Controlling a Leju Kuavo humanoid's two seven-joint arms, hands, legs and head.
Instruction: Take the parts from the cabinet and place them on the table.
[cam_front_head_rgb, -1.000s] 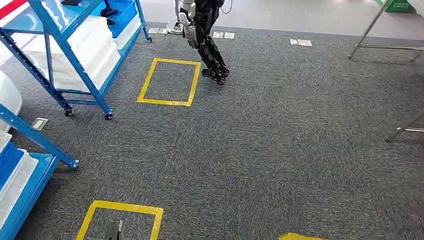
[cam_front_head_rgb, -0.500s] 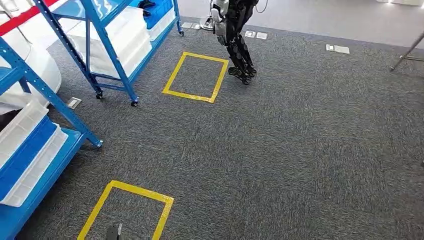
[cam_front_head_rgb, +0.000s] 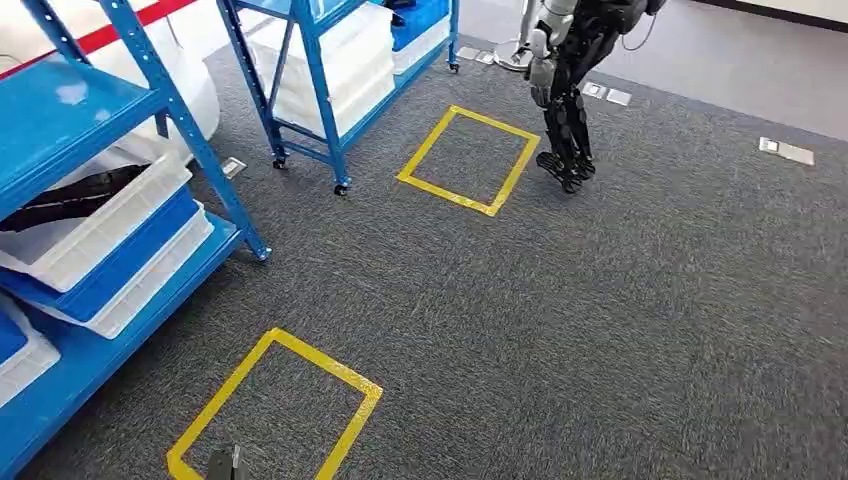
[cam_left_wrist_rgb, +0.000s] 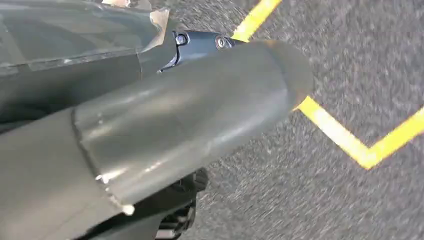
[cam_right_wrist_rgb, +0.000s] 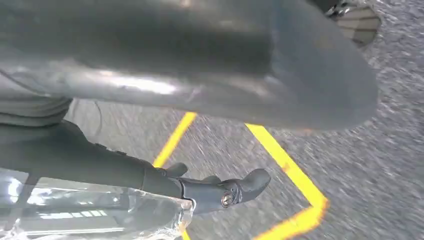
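Head view: blue shelving rack (cam_front_head_rgb: 150, 130) stood at left w/ white bins (cam_front_head_rgb: 95, 225); a dark part (cam_front_head_rgb: 70, 197) lay in the upper bin. Yellow floor square (cam_front_head_rgb: 275, 410) just ahead, another robot (cam_front_head_rgb: 565, 90) far off. Judged: approach step; square up to the rack & stop close before reaching.

Left wrist view: left robot hand (cam_left_wrist_rgb: 200, 42) hung over carpet beside clear film; can't tell if fingers were apart.

Right wrist view: right robot hand (cam_right_wrist_rgb: 220, 190) hung low, fingers apart, gripping nothing.
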